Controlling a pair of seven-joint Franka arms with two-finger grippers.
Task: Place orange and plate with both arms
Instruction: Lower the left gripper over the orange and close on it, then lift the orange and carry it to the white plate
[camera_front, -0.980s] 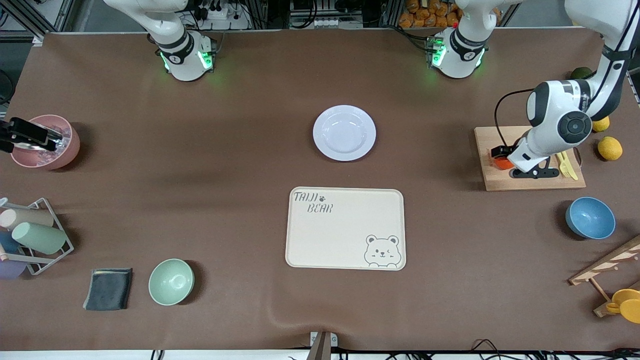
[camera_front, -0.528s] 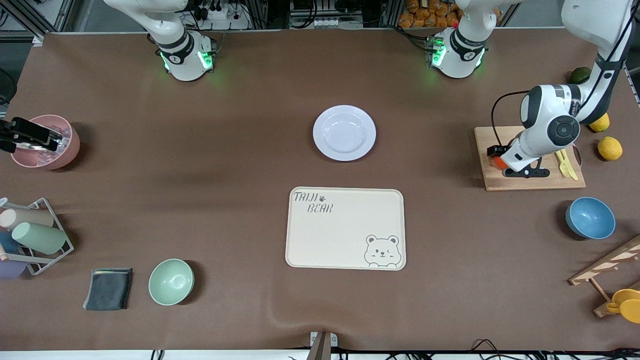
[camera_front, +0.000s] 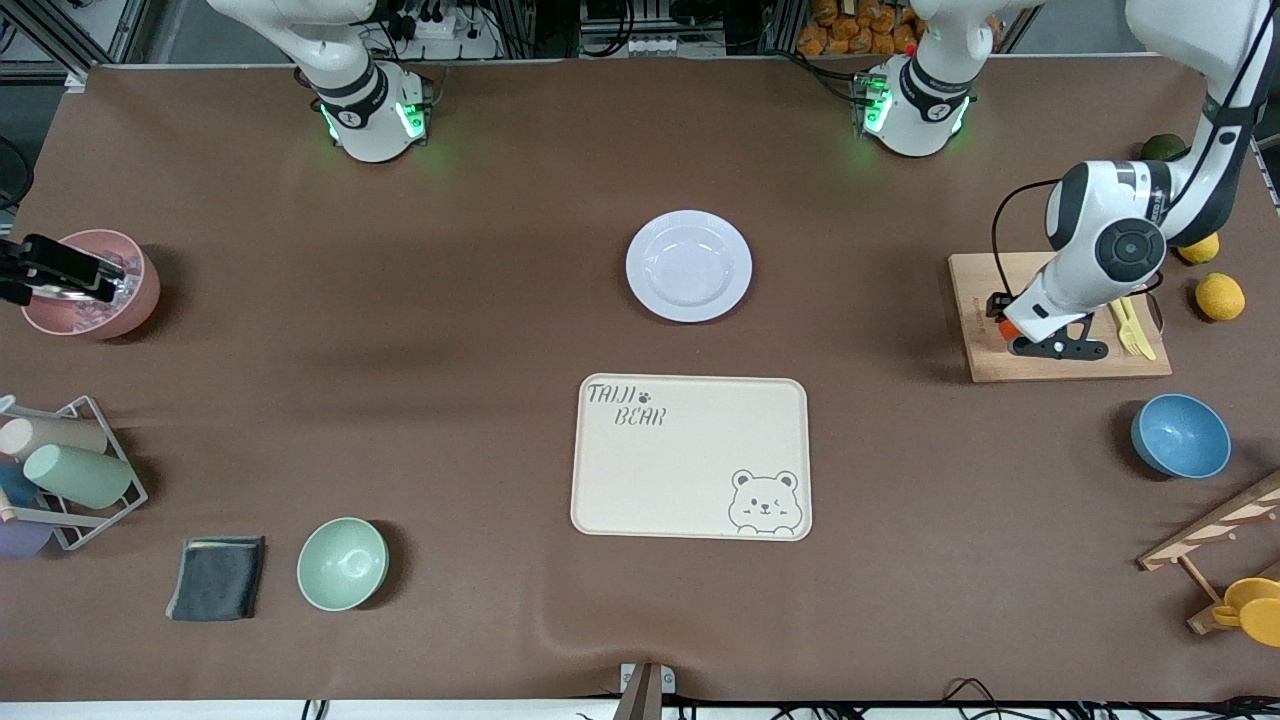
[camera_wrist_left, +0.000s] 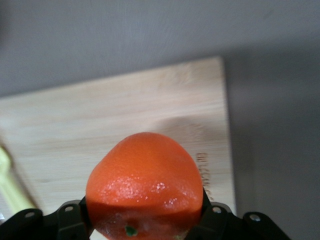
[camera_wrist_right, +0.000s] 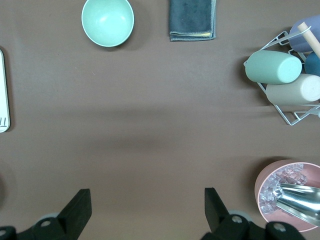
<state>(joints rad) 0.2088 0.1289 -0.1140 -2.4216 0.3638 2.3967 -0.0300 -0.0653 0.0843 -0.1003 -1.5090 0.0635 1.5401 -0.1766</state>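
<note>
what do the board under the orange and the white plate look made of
Board: looks like pale wood, maybe bamboo, matte, with fine straight grain and a mark burned near one edge. Plate: glossy white, with soft highlights in its sunken centre; ceramic or melamine, cannot tell which.

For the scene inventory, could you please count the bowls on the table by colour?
Pink bowl, holding ice: 1
Pale green bowl: 1
Blue bowl: 1
Total: 3

Three bowls (camera_front: 342, 564), two lemons (camera_front: 1220, 296), one plate (camera_front: 689, 266).
</note>
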